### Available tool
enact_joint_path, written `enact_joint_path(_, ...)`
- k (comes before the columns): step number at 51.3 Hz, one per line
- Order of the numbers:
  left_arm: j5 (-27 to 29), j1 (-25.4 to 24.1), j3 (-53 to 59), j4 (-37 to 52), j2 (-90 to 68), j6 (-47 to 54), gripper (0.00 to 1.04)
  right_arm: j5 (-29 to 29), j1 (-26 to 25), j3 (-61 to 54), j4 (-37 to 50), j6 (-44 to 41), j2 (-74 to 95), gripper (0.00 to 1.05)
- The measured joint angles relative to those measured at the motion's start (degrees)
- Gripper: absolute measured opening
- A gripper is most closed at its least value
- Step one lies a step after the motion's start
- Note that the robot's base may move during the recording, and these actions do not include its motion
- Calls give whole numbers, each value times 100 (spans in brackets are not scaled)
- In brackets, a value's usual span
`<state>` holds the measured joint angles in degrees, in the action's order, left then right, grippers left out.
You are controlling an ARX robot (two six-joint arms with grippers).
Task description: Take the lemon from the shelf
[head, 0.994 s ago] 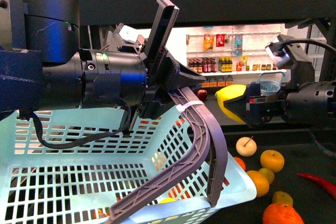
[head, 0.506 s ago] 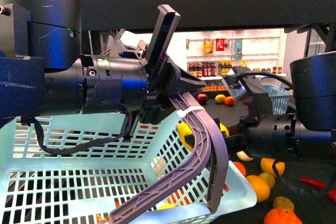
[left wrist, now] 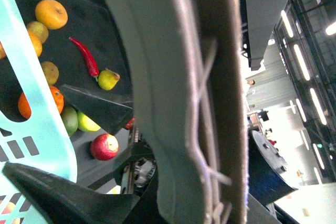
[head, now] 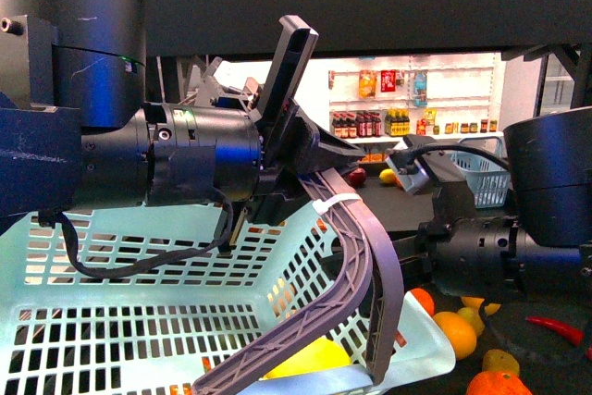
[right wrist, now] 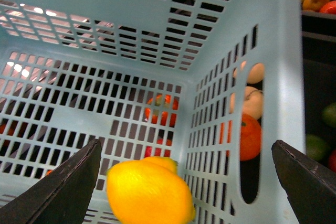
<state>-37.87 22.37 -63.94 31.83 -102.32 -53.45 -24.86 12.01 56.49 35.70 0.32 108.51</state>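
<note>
Lemon (right wrist: 149,192) now loose inside basket (right wrist: 157,3)

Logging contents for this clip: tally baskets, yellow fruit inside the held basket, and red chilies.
Baskets: 2, the pale blue basket and a blue basket behind.
Yellow fruit inside: 2, the lemon and another yellow fruit behind it.
Chilies: 1, the red chili.
Total: 5.

You're looking into a shop, or a mock-up of one: white wall shelves (head: 407,141) lined with bottles (head: 356,118) right of centre, a pale blue shopping basket (head: 111,321) at lower left, and oranges (head: 455,332) laid loose on a black shelf (head: 546,372) at lower right.
</note>
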Motion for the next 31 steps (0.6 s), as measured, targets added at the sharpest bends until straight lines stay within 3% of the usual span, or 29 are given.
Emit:
enact_joint_path(19,0,-2,0,0,-2,20,8,1202,-645,-859,-343,-334,-2068,97)
enact_joint_path(31,0,-2,0,0,-2,20,8,1989,-927,-2251,-850,-337,-4133,97)
